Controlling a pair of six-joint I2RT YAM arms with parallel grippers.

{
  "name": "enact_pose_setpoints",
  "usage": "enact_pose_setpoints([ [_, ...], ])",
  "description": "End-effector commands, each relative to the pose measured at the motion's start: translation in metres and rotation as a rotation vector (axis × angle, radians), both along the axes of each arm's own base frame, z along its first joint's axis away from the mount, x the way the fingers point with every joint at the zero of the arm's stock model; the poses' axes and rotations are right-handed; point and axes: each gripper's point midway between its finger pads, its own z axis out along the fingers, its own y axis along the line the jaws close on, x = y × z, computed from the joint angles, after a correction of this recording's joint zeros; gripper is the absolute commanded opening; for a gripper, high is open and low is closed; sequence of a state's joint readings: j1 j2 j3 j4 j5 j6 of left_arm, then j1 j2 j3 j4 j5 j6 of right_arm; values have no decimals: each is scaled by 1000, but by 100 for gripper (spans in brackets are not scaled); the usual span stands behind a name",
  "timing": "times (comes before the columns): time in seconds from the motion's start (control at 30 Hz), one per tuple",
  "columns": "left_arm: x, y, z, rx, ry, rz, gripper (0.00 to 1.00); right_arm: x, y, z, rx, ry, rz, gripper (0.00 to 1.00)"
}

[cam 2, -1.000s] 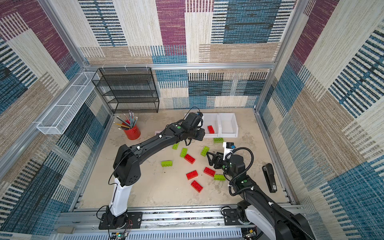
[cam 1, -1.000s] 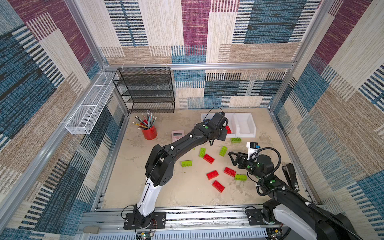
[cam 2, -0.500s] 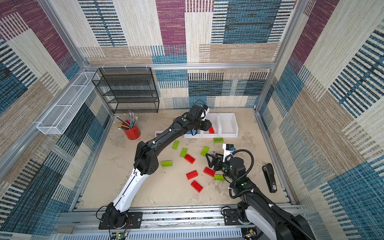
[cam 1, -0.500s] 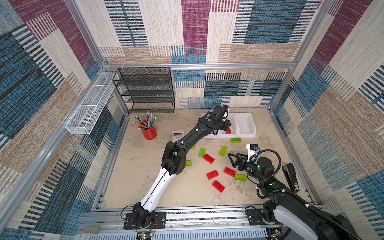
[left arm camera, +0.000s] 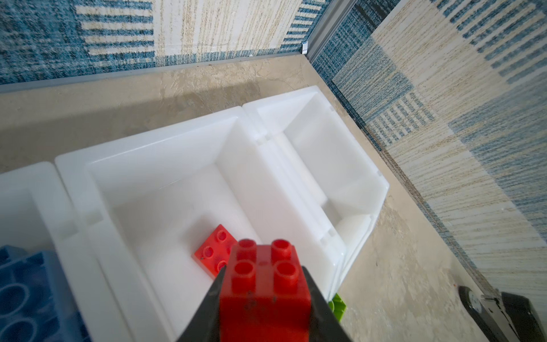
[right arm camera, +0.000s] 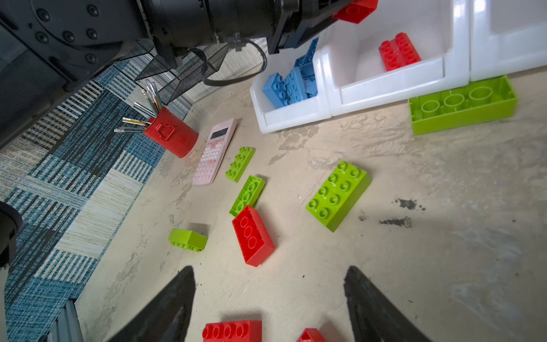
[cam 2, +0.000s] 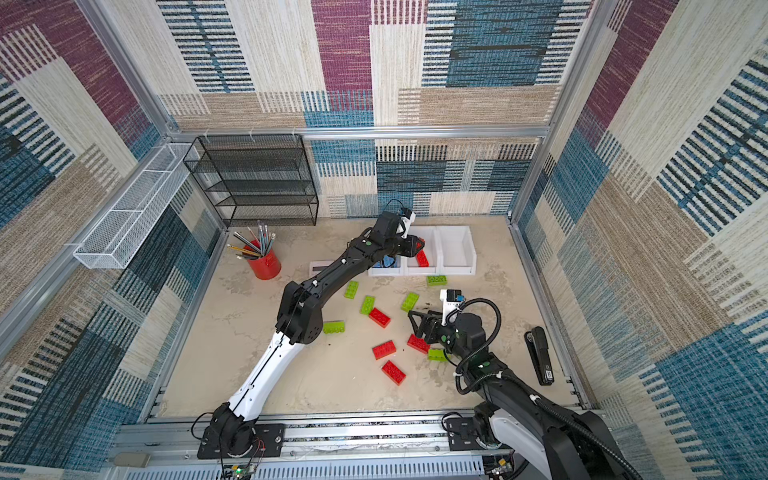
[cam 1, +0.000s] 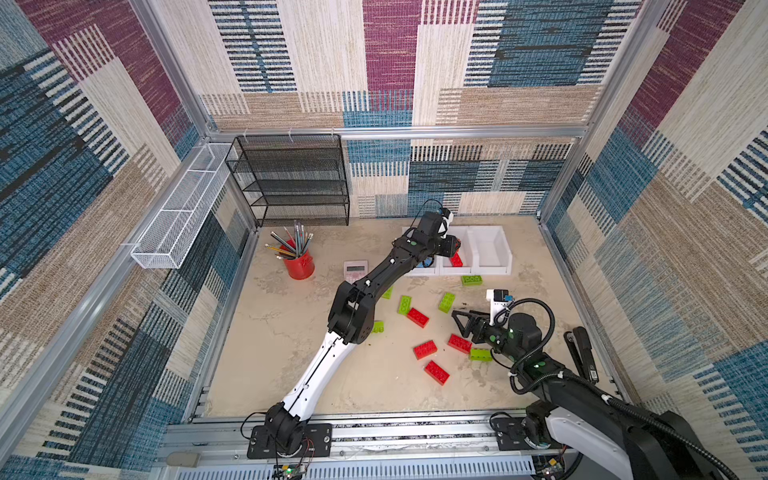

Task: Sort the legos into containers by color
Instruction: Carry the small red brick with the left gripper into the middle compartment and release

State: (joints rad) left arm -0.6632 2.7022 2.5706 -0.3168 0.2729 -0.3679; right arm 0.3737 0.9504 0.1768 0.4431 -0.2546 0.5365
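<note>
My left gripper (left arm camera: 265,278) is shut on a red lego (left arm camera: 266,296) and holds it above the middle container (left arm camera: 165,160). Another red lego (left arm camera: 213,251) lies inside that container. Blue legos (right arm camera: 291,86) fill the left container (right arm camera: 291,118); the right container (cam 1: 492,270) shows nothing inside. In both top views the left gripper (cam 1: 453,245) (cam 2: 415,245) hangs over the row. My right gripper (right arm camera: 270,284) (cam 1: 461,322) stands open low over the floor, nothing between its fingers. Red legos (right arm camera: 253,235) (right arm camera: 232,330) and green legos (right arm camera: 339,195) (right arm camera: 461,103) lie scattered around it.
A red pencil cup (cam 1: 299,264) and a pink calculator (cam 1: 355,270) stand left of the containers. A black mesh shelf (cam 1: 291,183) sits at the back wall, with a white wire tray (cam 1: 178,212) on the left wall. A black stapler (cam 1: 582,353) lies at the right edge.
The left arm has stretched out and carried the red lego a little farther back, over the middle container. The right gripper has stayed open and almost still.
</note>
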Motion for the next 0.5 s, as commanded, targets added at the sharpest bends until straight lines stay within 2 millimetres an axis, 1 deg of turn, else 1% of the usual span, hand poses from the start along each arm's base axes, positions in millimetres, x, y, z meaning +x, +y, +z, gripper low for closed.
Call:
enact_pose_setpoints([
  [0.0,4,-8,15,-69,-29,-15,42,3,3,10,6,-38,11,81],
  [0.1,5,-8,17,-74,-36,-14,50,3,4,12,-1,-38,14,81],
  [0.23,6,-7,24,-82,-50,-13,64,3,3,13,-21,-31,15,83],
  [0.3,5,-7,31,-88,-55,-15,68,3,5,12,-33,-20,21,84],
  [0.4,1,-3,44,-89,-59,-16,69,4,5,5,-73,24,27,84],
  [0.47,-2,4,56,-84,-62,1,69,5,5,-3,-109,66,28,84],
])
